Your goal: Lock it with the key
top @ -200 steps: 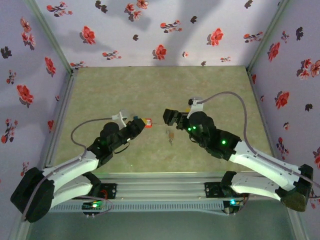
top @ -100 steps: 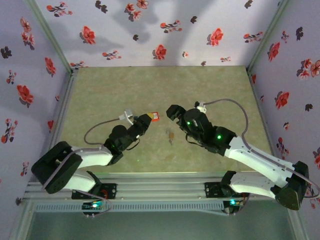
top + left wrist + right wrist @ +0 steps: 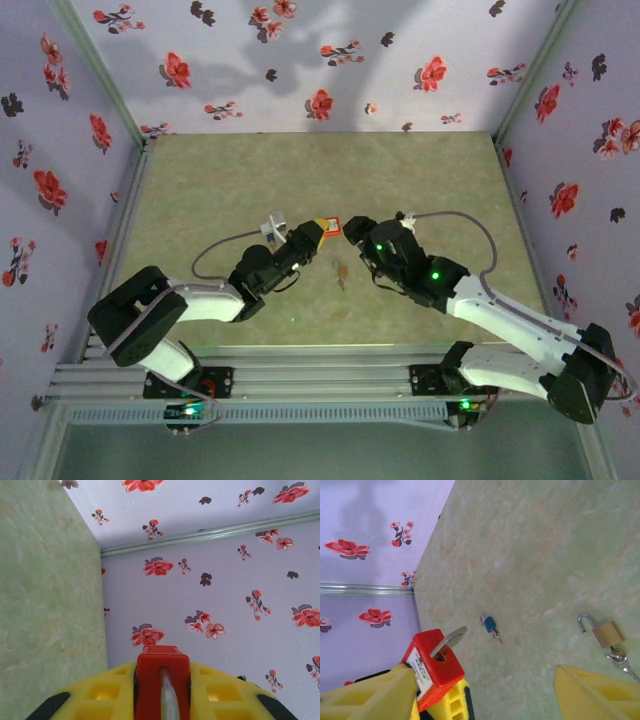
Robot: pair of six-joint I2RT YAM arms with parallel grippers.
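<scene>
From above, the left end effector (image 3: 318, 233) reaches toward the middle of the green worktop (image 3: 220, 180) and grips a red padlock (image 3: 328, 227). The right end effector (image 3: 352, 231) faces it from the other side, just beside the padlock, and whether the two touch cannot be told from here. On the worktop just nearer than both lie a few small dark things (too small to name from this height). Flowered walls (image 3: 300, 60) close in the worktop on three sides. In the left wrist view, the yellow fingers (image 3: 100, 692) sit narrow on either side of the red padlock, clamped on it. A silver piece (image 3: 169, 697) runs into the padlock's top face, with wall and a strip of worktop behind. In the right wrist view, that end effector's yellow fingers stand wide apart with nothing clamped between them. The red padlock sits just beside the finger at the picture's left, the silver piece sticking out of a hole in its face (key or shackle, I cannot tell). Beyond, on the worktop, lie a small blue item (image 3: 490, 624) and, well apart from it, a brass padlock (image 3: 606, 633) with its shackle swung open and keys (image 3: 620, 660) at its base.
</scene>
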